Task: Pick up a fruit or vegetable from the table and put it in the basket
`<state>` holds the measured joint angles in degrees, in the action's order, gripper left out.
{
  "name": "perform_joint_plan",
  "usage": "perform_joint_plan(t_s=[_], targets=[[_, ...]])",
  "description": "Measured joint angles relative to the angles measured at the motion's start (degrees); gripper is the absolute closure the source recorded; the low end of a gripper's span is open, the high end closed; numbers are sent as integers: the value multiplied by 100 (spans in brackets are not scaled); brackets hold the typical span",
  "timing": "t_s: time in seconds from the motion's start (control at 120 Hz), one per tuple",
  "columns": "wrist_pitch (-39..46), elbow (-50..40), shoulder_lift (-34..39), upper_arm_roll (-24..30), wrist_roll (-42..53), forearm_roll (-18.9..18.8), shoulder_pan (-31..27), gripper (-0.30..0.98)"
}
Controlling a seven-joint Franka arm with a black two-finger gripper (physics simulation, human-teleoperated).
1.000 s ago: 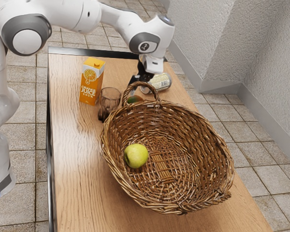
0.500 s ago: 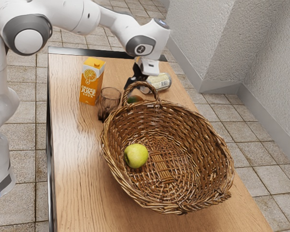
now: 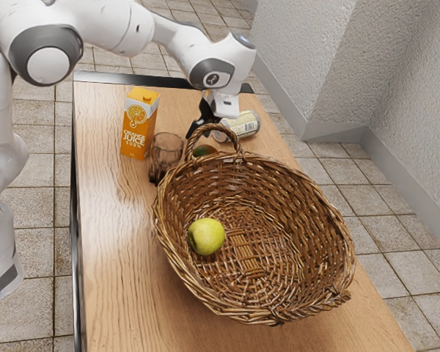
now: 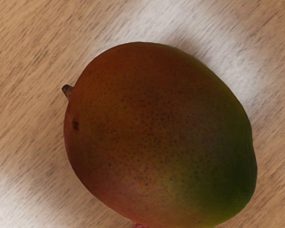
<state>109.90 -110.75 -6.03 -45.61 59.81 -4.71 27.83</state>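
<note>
"Pale wood counter (image 3: 110, 242), tiled floor beyond. Where's the mango (image 4: 156, 133)?"

"On the wood, just outside the basket (image 3: 308, 202), by its upright handle (image 3: 193, 135)."

"How will it handle?"

"Fairly heavy, I'd guess: firm, smooth enough to slip, easily bruised. Squeeze gently across the narrower middle, clear of the stem (image 4: 67, 91)."

"And the pincer (image 3: 202, 133)?"

"Above it, beside the basket's handle; parted or closed, I can't tell."

"The apple (image 3: 207, 237)?"

"Inside the basket."

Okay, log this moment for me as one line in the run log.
gripper: at mango | mango: outside basket | apple: inside basket | juice carton: upright on table
</note>
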Motion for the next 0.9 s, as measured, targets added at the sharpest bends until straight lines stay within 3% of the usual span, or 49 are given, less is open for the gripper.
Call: perform_joint_plan(t_s=[0.9], targets=[[51,155,-362,142,165,63,53,0]])
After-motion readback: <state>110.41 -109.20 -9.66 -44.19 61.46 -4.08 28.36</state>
